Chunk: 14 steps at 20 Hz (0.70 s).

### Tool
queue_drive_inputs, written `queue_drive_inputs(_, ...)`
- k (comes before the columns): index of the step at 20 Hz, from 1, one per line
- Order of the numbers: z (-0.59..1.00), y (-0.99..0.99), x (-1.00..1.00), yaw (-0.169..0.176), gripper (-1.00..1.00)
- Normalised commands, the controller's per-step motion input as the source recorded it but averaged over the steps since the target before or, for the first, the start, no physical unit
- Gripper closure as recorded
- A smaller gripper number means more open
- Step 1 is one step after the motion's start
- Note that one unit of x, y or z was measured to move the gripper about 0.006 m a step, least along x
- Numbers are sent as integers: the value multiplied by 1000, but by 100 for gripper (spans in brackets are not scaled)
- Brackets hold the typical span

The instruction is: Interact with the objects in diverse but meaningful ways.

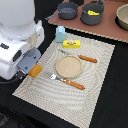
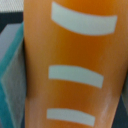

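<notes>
Filling the wrist view almost edge to edge is the orange-brown scored bread block (image 2: 70, 65), its pale score marks running across it and a strip of teal and grey showing beside it. From the exterior view the same block (image 1: 35, 70) sits at the tip of the gripper (image 1: 31, 64), over the edge of the woven placemat (image 1: 100, 85) on the exterior view's left; the jaws seem to be pinching it, though the arm's white body hides most of the fingers. A round tan plate (image 1: 68, 66) lies in the middle of the mat, with an orange-handled knife (image 1: 87, 59) just beyond it and an orange-handled fork (image 1: 70, 82) on its near side. A yellow red-labelled box (image 1: 71, 44) lies flat near the mat's far edge, and a small pale blue-white carton (image 1: 60, 34) stands upright just beside it. Farther back, on a brown board (image 1: 107, 31), stand a grey saucepan (image 1: 67, 10), a second grey pot (image 1: 92, 14) with something yellow inside, and a tan bowl (image 1: 123, 17).
</notes>
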Motion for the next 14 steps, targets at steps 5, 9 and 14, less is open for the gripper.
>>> queue_drive_inputs(5,-117,-19,-617,72,100)
queue_drive_inputs(9,-161,-61,-661,82,100)
queue_drive_inputs(14,-200,-91,-606,80,100)
